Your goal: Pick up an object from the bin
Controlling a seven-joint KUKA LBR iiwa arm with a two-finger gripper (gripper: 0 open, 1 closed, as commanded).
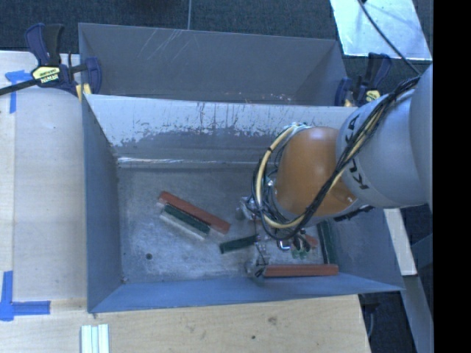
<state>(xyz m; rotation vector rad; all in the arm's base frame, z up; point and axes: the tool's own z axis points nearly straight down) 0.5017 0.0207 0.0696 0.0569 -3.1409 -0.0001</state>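
Observation:
My gripper is low in the bin's front right part, mostly hidden under the arm's orange cover. A short dark green strip lies just to its left, one end running under the gripper. A red-brown bar lies flat along the front wall, its left end right beside the gripper. I cannot tell whether either one is touched.
A longer red-brown bar lies slanted in the middle left of the floor, with a dark green and white strip beside it. A dark strip rests by the right wall. The arm and its cables cover the bin's right side.

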